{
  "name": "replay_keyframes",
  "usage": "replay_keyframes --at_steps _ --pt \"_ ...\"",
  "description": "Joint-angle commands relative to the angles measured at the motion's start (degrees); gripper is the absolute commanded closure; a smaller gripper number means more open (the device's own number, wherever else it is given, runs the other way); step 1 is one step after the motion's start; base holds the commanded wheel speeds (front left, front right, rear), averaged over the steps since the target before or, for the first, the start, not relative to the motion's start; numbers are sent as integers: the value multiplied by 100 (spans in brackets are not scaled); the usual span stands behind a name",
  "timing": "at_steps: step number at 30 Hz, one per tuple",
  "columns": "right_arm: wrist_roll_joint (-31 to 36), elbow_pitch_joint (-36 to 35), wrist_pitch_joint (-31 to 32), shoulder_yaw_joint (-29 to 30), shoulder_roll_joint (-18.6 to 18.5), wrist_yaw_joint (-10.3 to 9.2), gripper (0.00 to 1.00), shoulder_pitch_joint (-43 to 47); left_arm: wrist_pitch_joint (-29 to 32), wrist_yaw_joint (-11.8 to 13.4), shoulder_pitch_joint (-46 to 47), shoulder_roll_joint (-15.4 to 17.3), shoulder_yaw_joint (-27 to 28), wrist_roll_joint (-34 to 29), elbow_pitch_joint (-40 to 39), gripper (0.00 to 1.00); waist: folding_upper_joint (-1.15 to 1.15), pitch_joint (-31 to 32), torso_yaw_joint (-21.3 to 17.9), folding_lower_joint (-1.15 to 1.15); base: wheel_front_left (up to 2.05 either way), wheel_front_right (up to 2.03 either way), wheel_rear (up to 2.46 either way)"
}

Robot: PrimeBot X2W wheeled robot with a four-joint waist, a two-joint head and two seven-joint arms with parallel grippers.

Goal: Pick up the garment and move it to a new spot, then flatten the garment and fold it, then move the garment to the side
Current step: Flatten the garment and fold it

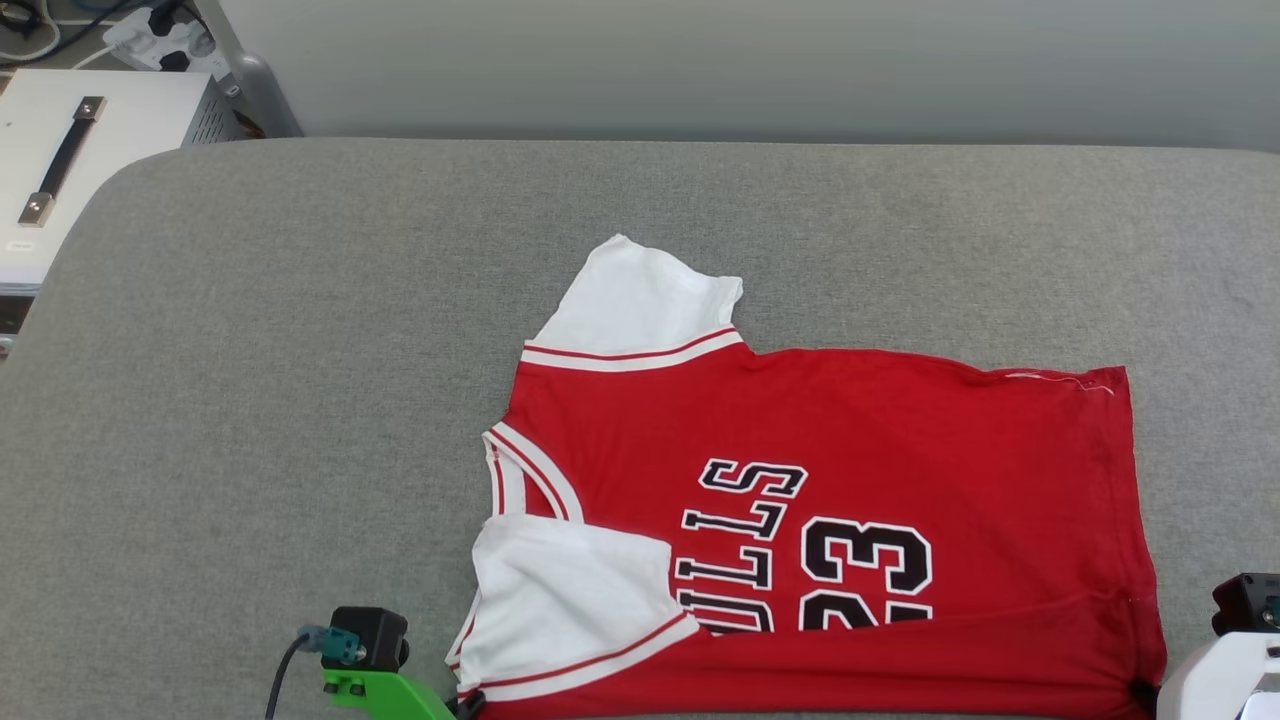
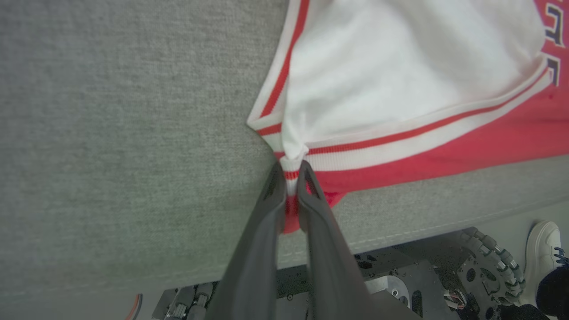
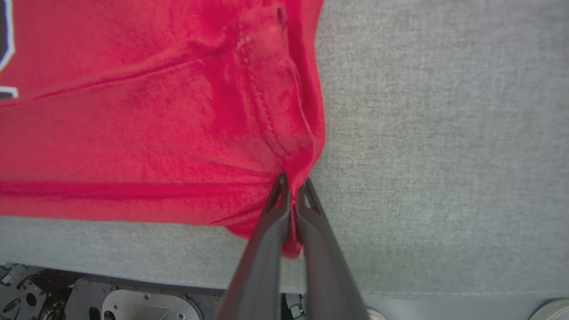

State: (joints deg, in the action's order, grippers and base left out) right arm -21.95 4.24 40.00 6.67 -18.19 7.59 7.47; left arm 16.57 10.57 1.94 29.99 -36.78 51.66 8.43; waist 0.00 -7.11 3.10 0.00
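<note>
I see the grey fabric-covered desk (image 1: 300,350) across most of the head view. The garment (image 1: 880,450) lies flat on it, from lower centre to lower right of the frame, with the collar to the left. A white case (image 1: 90,150) with a dark handle is at the upper left. My left end effector (image 2: 291,171) is closed tight on the striped sleeve trim. My right end effector (image 3: 293,189) is pinched on the red hem corner.

garment (image 1: 900,420) near edge cut off, lettering (image 1: 740,545) partly covered
</note>
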Motion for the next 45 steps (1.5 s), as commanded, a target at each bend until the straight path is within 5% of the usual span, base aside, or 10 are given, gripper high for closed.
replay_keyframes --at_steps 1,2,3,13,24,31,36,45 --pt "-5 92 -42 -58 17 -10 71 -86 -22 12 106 -23 -29 -97 131 54 0 -28 -8 0 0 0 0" --pt "-16 93 -99 -98 7 -10 5 -118 -37 22 129 -30 -39 -125 160 0 0 -40 -11 0 0 0 0" --pt "-32 110 -151 -127 -3 -10 0 -144 -44 30 155 -37 -47 -146 186 0 0 -38 -12 0 0 0 0" --pt "-256 -188 -745 -223 -108 -10 0 -296 -638 69 351 -49 188 -307 -41 0 0 291 -62 0 0 0 0" --pt "-92 -912 -2694 -254 100 -10 0 -508 -2656 -234 541 -193 644 -826 -461 0 0 521 -214 0 0 0 0" --pt "81 -994 -3748 -293 359 -10 0 -382 -3145 -400 409 -461 1033 -1268 -466 0 0 517 -264 0 0 0 0" --pt "224 -962 -4321 -395 580 -10 0 -358 -3155 -735 209 -975 1839 -1987 -834 0 0 448 -314 0 0 0 0" --pt "296 -798 -4781 -619 753 -10 0 -530 -3156 -1421 130 -1578 2504 -2793 -640 0 0 197 -485 0 0 0 0"
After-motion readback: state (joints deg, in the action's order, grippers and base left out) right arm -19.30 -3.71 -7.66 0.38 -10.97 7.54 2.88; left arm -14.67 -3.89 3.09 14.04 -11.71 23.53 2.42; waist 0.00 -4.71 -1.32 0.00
